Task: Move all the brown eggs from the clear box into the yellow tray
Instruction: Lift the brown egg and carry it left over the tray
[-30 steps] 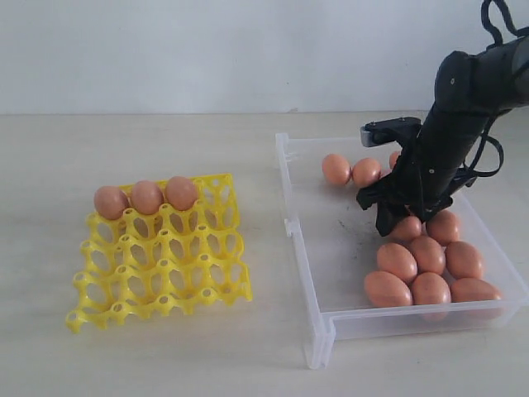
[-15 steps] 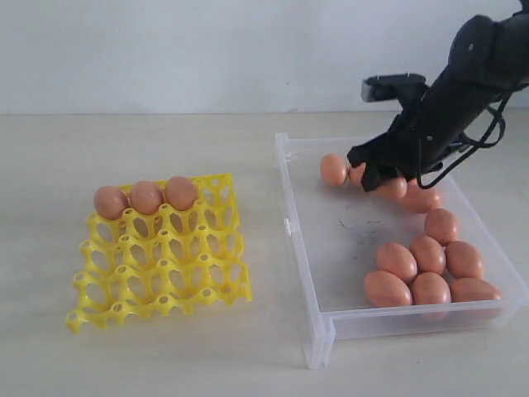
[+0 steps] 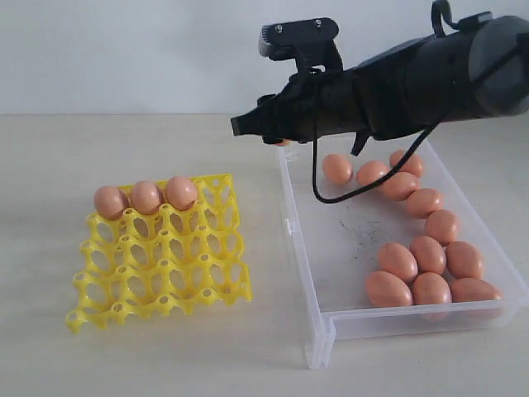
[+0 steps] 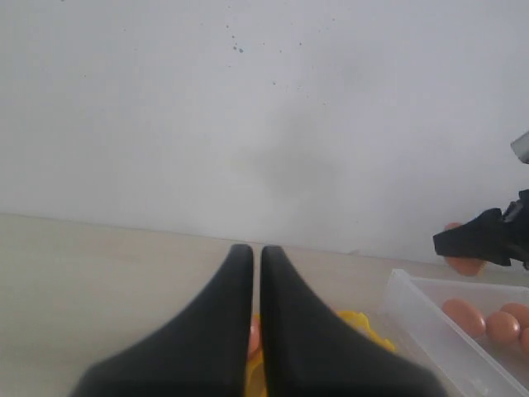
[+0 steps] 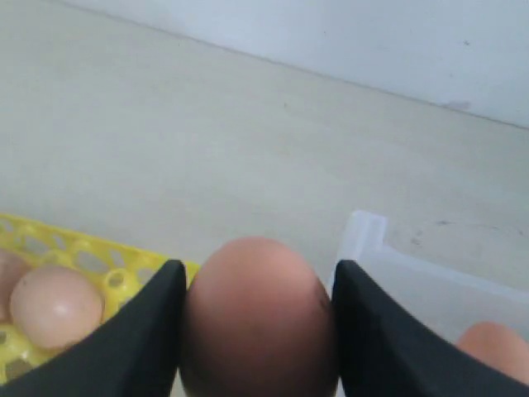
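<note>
My right gripper (image 5: 258, 266) is shut on one brown egg (image 5: 258, 318), which fills the gap between the black fingers. In the exterior view this gripper (image 3: 258, 129) hangs in the air over the far left corner of the clear box (image 3: 302, 248), and only a sliver of the held egg (image 3: 283, 142) shows. Several brown eggs (image 3: 413, 260) lie along the box's right side. The yellow tray (image 3: 157, 256) sits to the left with three eggs (image 3: 146, 197) in its back row. My left gripper (image 4: 250, 252) is shut on nothing and is out of the exterior view.
The tray and box rest on a pale table (image 3: 165, 356) in front of a white wall. The box floor (image 3: 355, 236) has dark specks. A black cable (image 3: 347, 194) loops down from the right arm over the box.
The right gripper has risen out of the clear box with an egg and swung left, from among the eggs to above the box's left wall. Tray eggs have not moved.
</note>
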Motion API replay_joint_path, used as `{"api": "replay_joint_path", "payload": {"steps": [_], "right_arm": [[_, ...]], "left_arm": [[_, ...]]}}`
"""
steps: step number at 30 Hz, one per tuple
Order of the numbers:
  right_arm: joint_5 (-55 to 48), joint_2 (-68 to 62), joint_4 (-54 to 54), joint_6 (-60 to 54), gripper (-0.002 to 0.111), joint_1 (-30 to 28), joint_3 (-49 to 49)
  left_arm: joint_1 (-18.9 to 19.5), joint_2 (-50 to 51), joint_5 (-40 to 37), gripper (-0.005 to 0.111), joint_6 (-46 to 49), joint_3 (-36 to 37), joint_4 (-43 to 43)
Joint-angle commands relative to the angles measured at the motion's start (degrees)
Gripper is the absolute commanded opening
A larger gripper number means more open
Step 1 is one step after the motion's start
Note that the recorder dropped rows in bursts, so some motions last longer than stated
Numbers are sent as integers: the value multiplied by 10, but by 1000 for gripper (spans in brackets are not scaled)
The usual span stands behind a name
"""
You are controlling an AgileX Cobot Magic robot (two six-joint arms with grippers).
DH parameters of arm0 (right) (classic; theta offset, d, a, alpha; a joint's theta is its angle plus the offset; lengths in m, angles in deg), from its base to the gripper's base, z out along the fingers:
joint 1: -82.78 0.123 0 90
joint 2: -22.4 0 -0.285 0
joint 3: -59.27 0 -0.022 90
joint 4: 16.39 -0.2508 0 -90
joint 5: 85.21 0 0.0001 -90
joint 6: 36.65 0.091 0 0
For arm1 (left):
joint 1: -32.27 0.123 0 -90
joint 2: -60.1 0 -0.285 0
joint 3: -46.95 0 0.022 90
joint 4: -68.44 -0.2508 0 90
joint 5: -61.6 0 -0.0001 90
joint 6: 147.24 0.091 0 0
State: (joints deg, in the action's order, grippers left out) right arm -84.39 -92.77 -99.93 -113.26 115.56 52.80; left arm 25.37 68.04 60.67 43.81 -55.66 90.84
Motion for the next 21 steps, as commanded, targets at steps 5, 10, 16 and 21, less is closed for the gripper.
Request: {"api": "replay_joint_path", "payload": {"steps": [5, 10, 16, 21], "right_arm": [[23, 5, 110, 169, 0, 4, 21], [-136, 15, 242, 89, 0, 4, 61], [-258, 41, 415, 127, 0, 4, 87], [-258, 64, 716, 402, 0, 4, 87]], "left_arm": [[-3, -2, 9, 4, -4, -2, 5], [-3, -2, 9, 4, -4, -2, 5], [-3, -2, 9, 4, -4, -2, 5], [-3, -2, 9, 4, -4, -2, 5]]}}
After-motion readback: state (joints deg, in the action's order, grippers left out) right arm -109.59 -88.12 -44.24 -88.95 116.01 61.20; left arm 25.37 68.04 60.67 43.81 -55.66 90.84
